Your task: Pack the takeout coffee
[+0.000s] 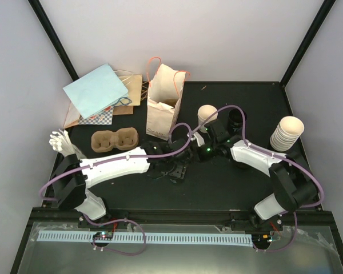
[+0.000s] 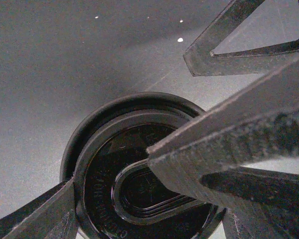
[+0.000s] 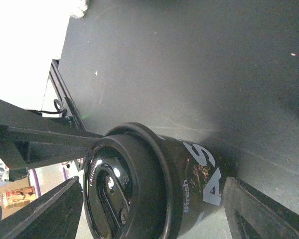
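Right pincer (image 3: 153, 191) was released, its fingers straddling a dark tapered paper cup (image 3: 194, 174), black-lidded, which sat centred between them, presumably lined up for a grasp. Left pincer (image 2: 109, 172) hung directly over a round black plastic lid (image 2: 139, 196). Most likely it was gripping.

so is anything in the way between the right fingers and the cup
nothing visible does: the black-lidded cup sits right in the gap between the right fingers, which stand on either side of it, with the left fingers at its lid
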